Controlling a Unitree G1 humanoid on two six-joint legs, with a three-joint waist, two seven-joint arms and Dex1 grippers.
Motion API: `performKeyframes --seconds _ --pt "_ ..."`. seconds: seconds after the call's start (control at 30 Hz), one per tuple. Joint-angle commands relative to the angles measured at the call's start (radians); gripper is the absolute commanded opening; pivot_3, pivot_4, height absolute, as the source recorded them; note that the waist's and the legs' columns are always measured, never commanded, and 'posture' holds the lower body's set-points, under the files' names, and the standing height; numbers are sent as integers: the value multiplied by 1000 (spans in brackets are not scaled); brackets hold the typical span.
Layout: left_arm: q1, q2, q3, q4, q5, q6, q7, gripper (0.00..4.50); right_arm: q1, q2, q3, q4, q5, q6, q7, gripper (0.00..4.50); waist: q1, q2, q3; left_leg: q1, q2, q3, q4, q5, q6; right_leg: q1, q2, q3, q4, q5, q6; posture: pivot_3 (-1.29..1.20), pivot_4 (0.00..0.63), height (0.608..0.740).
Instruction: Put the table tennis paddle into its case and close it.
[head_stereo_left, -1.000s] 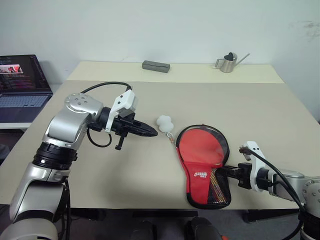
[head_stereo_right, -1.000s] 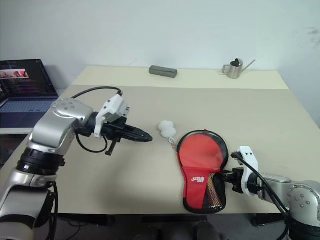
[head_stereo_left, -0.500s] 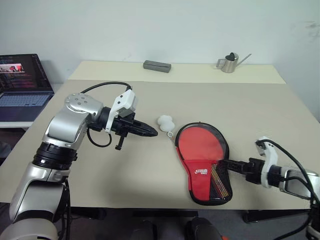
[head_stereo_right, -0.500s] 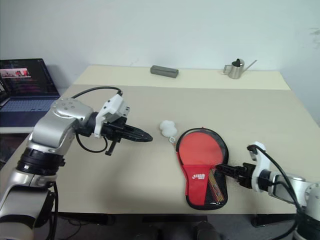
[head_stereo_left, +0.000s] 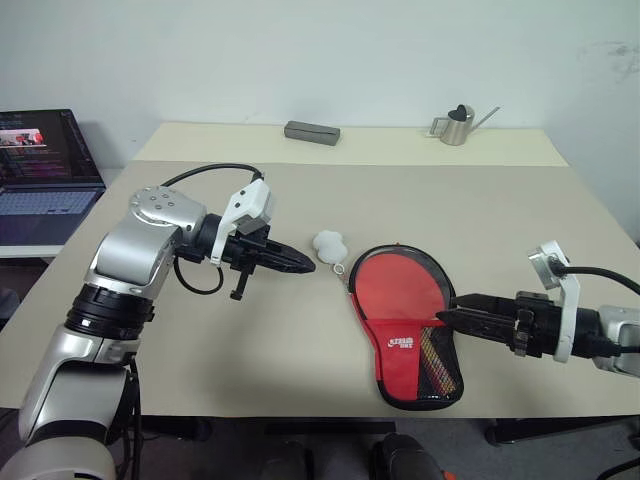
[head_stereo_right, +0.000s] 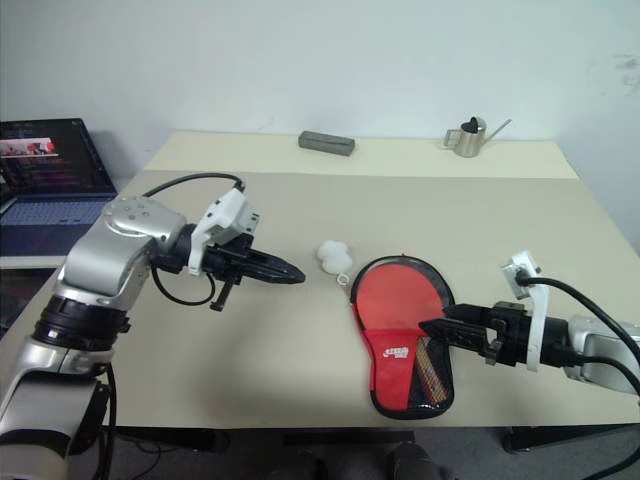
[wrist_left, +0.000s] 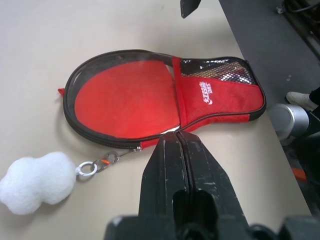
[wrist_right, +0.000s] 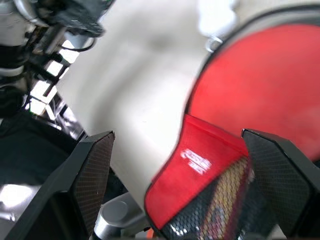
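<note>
There is one case (head_stereo_left: 408, 325), and it lies flat on the beige table (head_stereo_left: 400, 200) near the front edge, on the robot's right side, with the round part toward the far side and the narrow part toward the robot. Its red side with the black mesh pocket and the white logo is up, and the zip around the round part is closed. Through the clear window one red round surface shows, which seems to be the face of the table tennis paddle (wrist_left: 125, 97), but I cannot tell for sure if it is the paddle or the lining; the handle is hidden under the mesh pocket. One white pom-pom (head_stereo_left: 328, 244) lies just beside the round end, joined to the zip by a small ring and cord. There are two grippers. The right gripper (head_stereo_right: 436, 330) hangs over the narrow part of the case with its two fingers spread wide and nothing between them; in the right wrist view the case is blurred. The left gripper (head_stereo_left: 302, 264) is above the table to the left of the pom-pom, apart from it, its fingers pressed together on nothing. Farther back stand one small metal watering can (head_stereo_left: 456, 125) and one dark grey flat block (head_stereo_left: 311, 131). One laptop (head_stereo_left: 45, 175) is at the left, cut off by the picture's edge.
</note>
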Motion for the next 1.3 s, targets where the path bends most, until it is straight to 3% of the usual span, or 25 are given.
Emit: performKeyframes --seconds 0.03,0.07,0.17,0.53,0.73,0.83,1.17,1.3 --pt "-1 17 43 17 -7 -14 -1 0 -46 -22 119 -43 -247 -185 100 4463 -1 0 0 0 0 0 0 0 0 0 0 0 0 0 0 0 150 740" --pt "1 17 49 23 -6 -16 7 0 -63 -18 150 -32 -295 -222 123 4463 -1 0 0 0 0 0 0 0 0 0 0 0 0 0 0 0 150 740" --pt "8 18 63 30 -9 -15 24 0 -116 -20 237 1 -430 -327 204 3870 -1 0 0 0 0 0 0 0 0 0 0 0 0 0 0 0 150 740" --pt "61 63 140 43 -5 -4 97 0 -227 0 421 97 -741 -569 424 50 1 0 0 0 0 0 0 0 0 -1 0 0 0 0 0 0 150 740" --pt "109 98 185 64 0 -6 144 0 -250 45 437 110 -756 -561 458 211 1 0 0 0 0 0 0 0 0 -1 -1 0 1 0 -1 0 150 740" --pt "123 112 195 73 0 -8 150 0 -261 64 450 118 -767 -565 485 934 1 0 0 0 0 0 0 0 0 -1 -1 0 1 0 -1 0 150 740" --pt "130 128 198 112 11 -26 162 0 -326 102 539 181 -842 -591 580 4360 1 0 0 0 0 0 0 0 0 -1 -1 -1 1 0 -1 0 150 740" --pt "138 127 197 109 19 -28 175 0 -349 106 584 225 -903 -637 636 4462 1 0 0 0 0 0 0 0 0 -1 -1 -1 1 0 -1 0 150 740"
